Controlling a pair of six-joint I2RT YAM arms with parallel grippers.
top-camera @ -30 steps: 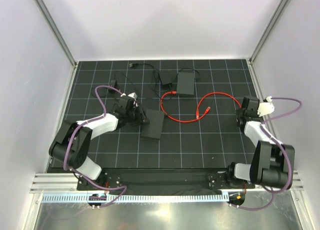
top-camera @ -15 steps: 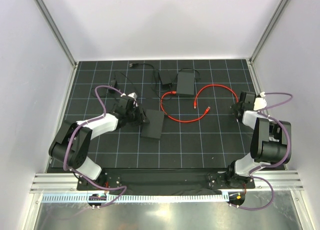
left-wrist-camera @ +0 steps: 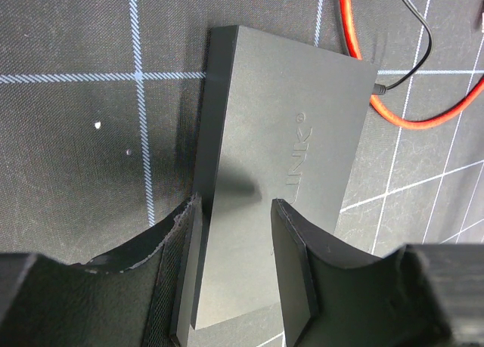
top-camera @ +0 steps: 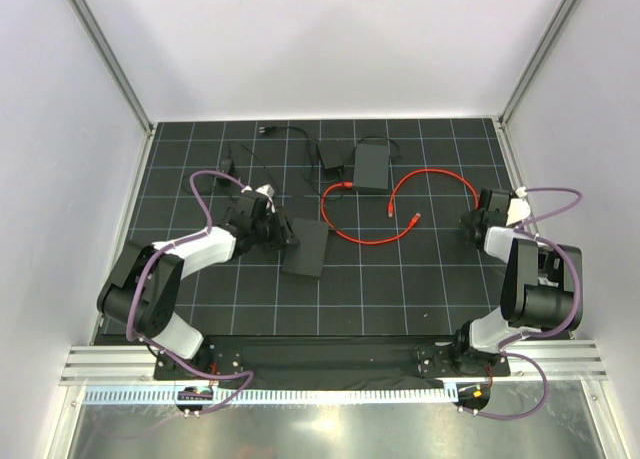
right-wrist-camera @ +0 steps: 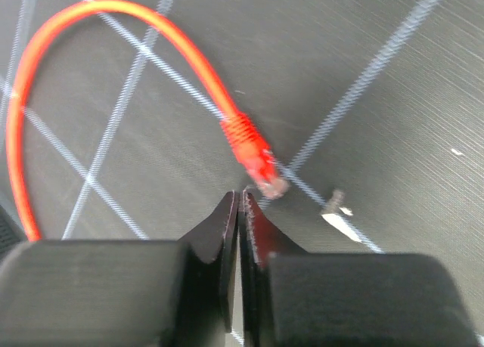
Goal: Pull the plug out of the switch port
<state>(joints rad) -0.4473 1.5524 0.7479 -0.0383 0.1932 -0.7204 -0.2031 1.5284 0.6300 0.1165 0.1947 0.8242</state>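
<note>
Seeing the right gripper (top-camera: 468, 220) drawn a little nearer its own base than half a second ago, with that forearm folded steeply up instead of reaching out low as a second ago. Noting the red cable (top-camera: 430, 172) no longer running out to that gripper in a wide, flat curve, now arching in a tighter, higher bow over the mat (top-camera: 400, 289). Finding the left gripper (top-camera: 268, 225) and the switch (top-camera: 306, 247) sitting just as before.

Pressing the right fingers (right-wrist-camera: 225, 233) flat together on nothing, with the plug (right-wrist-camera: 261, 169) lying free on the mat just ahead of their tips. Gripping the near end of the switch on the left, with the left fingers (left-wrist-camera: 291, 264) narrowly apart, one against its side wall and the other over its top face.

Failing to tell one length of red cable from two where the strands run close together mid-mat. Failing to make out any port on the held switch, with its near end cut off by the fingers and the frame edge. Reading only "LINK" in the raised lettering, with anything before it covered by a finger. Leaving unsettled the cable end beside the second black box (top-camera: 372, 165), whether seated in a port or merely touching. Likewise leaving open the thin black wire (left-wrist-camera: 412, 29) ending at the switch's far edge. Losing a small pale speck (right-wrist-camera: 333, 203) beside the plug to blur.
</note>
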